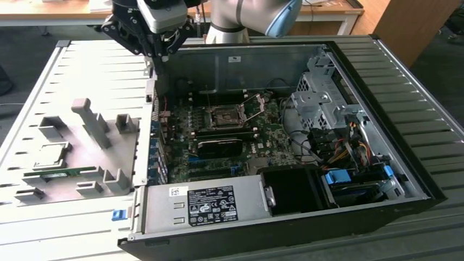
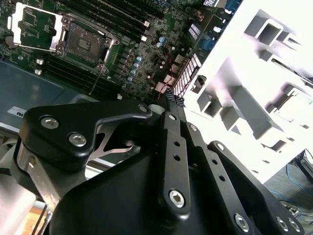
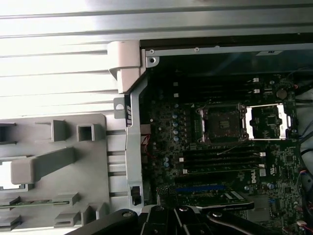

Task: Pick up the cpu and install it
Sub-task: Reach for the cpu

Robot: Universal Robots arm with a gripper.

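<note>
Flat in a recess of the grey fixture tray, near its edge at the exterior view's left: the cpu, just beside the green memory stick. Well apart, over the open computer case by its tray-side wall: jaws closed, gripping nothing. Inside, motherboard socket, frame flipped open.

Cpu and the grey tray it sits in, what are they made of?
The cpu has a top that looks like metal: silvery grey with a dull shine, and a thin darker rim. The tray looks like plastic: plain matte light grey all over, with chunky, blocky walls. Looks alone can't make either certain.
</note>
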